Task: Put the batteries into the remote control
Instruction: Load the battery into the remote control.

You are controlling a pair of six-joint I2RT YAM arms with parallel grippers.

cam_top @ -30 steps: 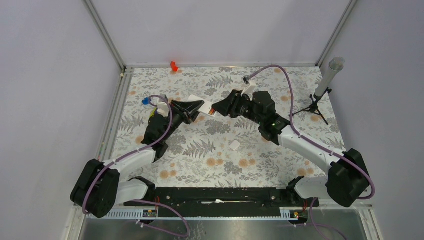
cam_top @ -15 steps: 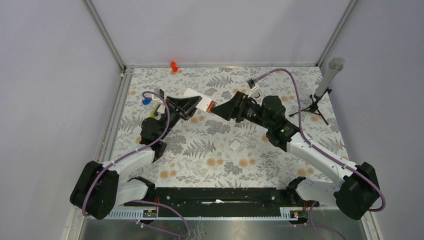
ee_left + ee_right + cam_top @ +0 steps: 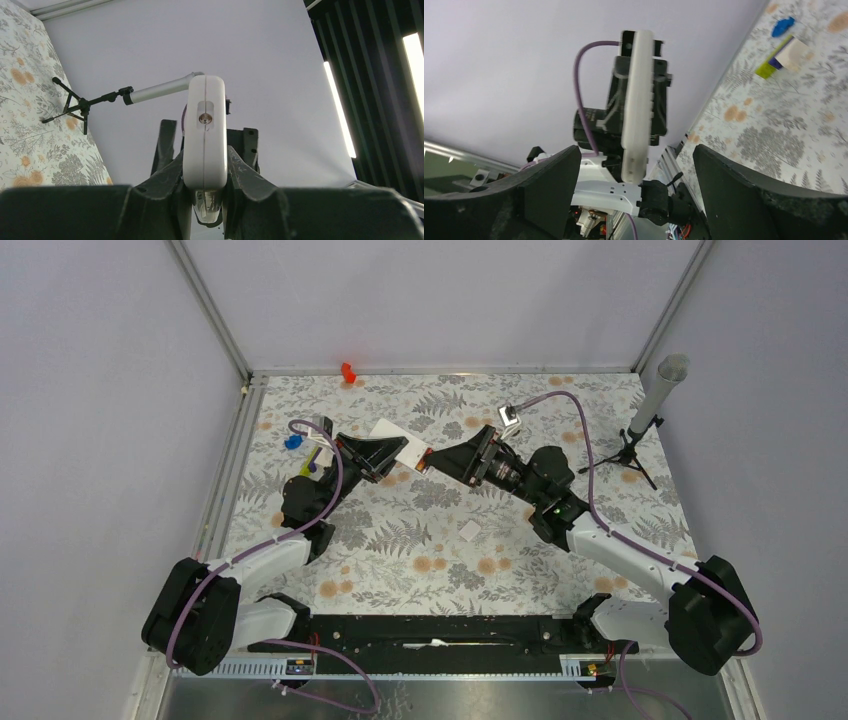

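Note:
My left gripper [image 3: 383,452] is shut on the white remote control [image 3: 393,438] and holds it above the table, its free end pointing right. In the left wrist view the remote [image 3: 205,135] stands edge-on, clamped between the fingers of the left gripper [image 3: 205,175]. My right gripper [image 3: 441,458] is open and empty, its tips right at the remote's free end. A small red-and-dark bit [image 3: 421,458] shows at that end, possibly a battery. In the right wrist view the remote [image 3: 638,110] is edge-on ahead of the spread right gripper [image 3: 636,152].
A bright red plastic piece [image 3: 347,371] lies at the back edge. A small tripod with a grey tube [image 3: 648,412] stands at the back right. A small white piece [image 3: 469,530] lies mid-table. A blue piece [image 3: 292,441] and coloured bits [image 3: 314,462] lie at the left.
The left wrist has turned and the remote has shifted slightly toward the back. The right arm has moved higher and rotated, its tips staying at the remote's end.

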